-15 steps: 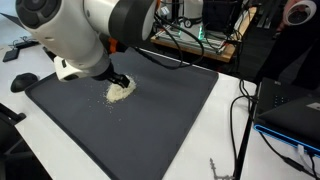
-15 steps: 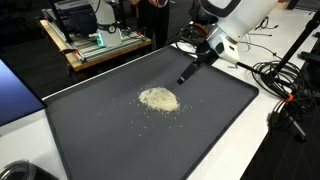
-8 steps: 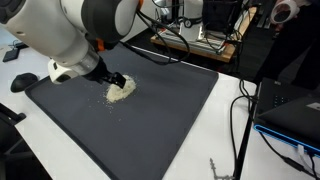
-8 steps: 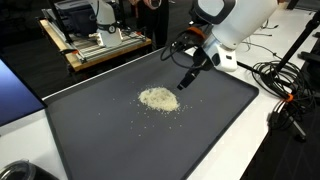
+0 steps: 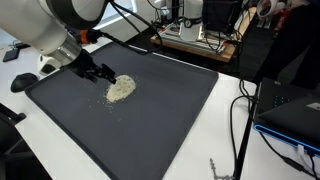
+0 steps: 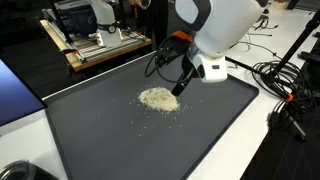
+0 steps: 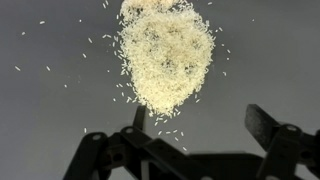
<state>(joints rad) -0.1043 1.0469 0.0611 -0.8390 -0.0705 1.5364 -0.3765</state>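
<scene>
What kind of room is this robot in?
Probably a lab or workshop: a wooden cart full of electronics, tangled cables, and a black mat with a pile of rice near the gripper.

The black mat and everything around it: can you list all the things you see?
rice: one little pile plus loose grains, whitish, on the mat
mat: one, dark grey, covering most of the table
table: one, white, under the mat
cables: several, black, on the table beside the mat
wooden cart: one, light brown, behind the table, with gear on it
arm: one, white, reaching over the mat
hand: one, black, open, close beside the rice
</scene>
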